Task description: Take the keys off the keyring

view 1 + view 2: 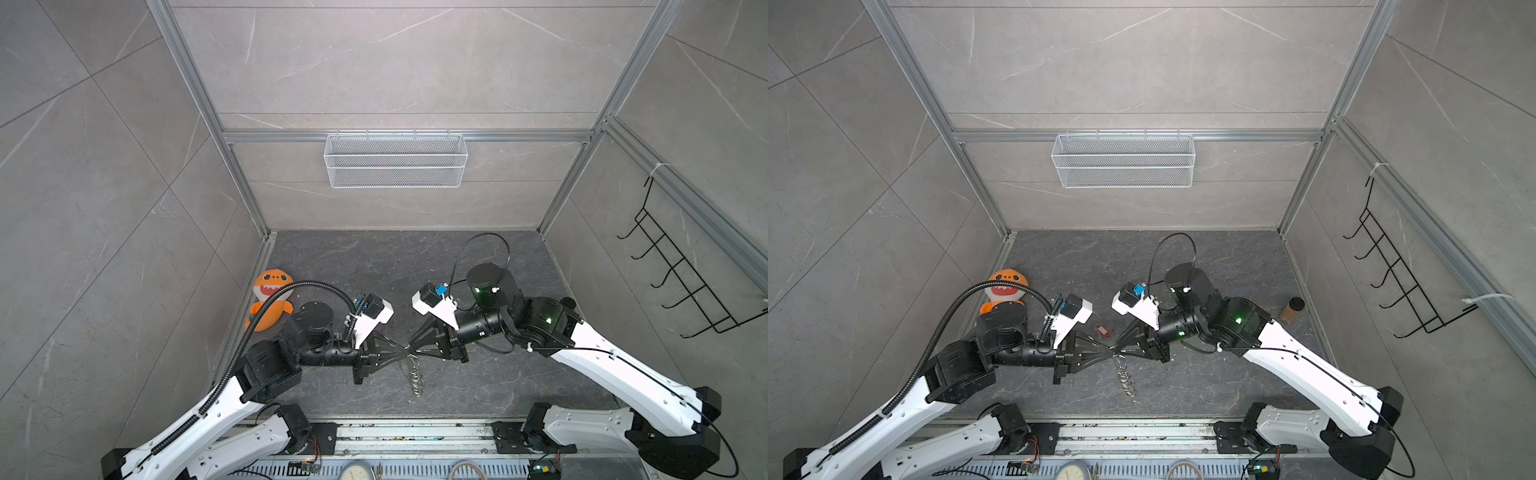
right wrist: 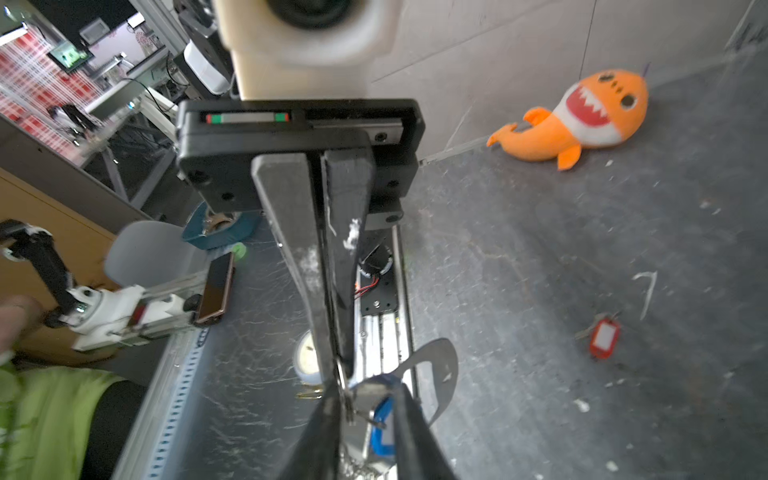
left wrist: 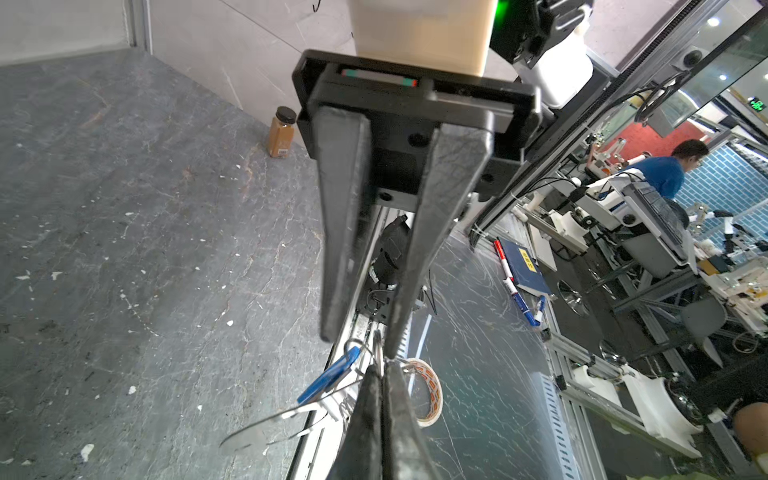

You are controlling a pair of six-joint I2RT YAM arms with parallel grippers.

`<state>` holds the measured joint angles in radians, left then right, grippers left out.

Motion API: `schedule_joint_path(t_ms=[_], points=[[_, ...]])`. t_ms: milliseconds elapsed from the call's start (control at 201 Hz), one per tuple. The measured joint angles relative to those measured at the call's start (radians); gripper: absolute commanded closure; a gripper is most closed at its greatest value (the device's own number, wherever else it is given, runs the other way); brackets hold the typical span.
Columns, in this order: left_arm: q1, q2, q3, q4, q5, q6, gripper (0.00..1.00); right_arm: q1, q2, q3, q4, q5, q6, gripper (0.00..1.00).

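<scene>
Desk (image 1: 374, 266): one, dark, stone-patterned.
Wire basket (image 1: 395, 160): one, on the far wall.
Plush shark (image 1: 270, 299): one, orange, far left.
Left gripper (image 3: 382, 368): one, jaws pressed together, pinching a ring of the keyring (image 1: 415, 378), whose chain dangles over mid-desk.
Right gripper (image 2: 368, 395): one, jaws spread, the ring between them.
Keys, two: blue-tagged key (image 3: 332, 376) on the ring; red-tagged key (image 1: 1101, 330) loose on the desk, just beyond the left jaws.

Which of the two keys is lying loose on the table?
The red-tagged key: it lies alone on the dark table, apart from the keyring. The blue-tagged key hangs from its rings.
</scene>
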<state>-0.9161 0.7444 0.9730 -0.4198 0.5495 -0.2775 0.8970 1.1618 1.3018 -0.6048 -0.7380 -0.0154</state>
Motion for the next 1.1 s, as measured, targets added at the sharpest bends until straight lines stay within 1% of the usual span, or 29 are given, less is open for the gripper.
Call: schedule_joint_path(t_ms=[95,239,468,682,892,1096], points=[[0.000,-0.059,-0.049,0.048,-0.035,0.002,1.00,0.001,-0.062,-0.062,0.090,0.026,0.035,0.56],[0.000,-0.126,-0.129,0.145,-0.071,0.002,1.00,0.001,-0.145,-0.140,0.211,0.061,0.073,0.54],[0.000,-0.193,-0.212,0.288,-0.088,0.000,1.00,0.014,-0.160,-0.232,0.354,0.091,0.106,0.50],[0.000,-0.198,-0.233,0.378,-0.095,-0.006,1.00,0.074,-0.139,-0.259,0.409,0.113,0.108,0.48],[0.000,-0.199,-0.255,0.446,-0.102,-0.014,1.00,0.138,-0.125,-0.268,0.439,0.196,0.097,0.50],[0.000,-0.203,-0.271,0.473,-0.102,-0.020,1.00,0.150,-0.128,-0.277,0.453,0.247,0.089,0.49]])
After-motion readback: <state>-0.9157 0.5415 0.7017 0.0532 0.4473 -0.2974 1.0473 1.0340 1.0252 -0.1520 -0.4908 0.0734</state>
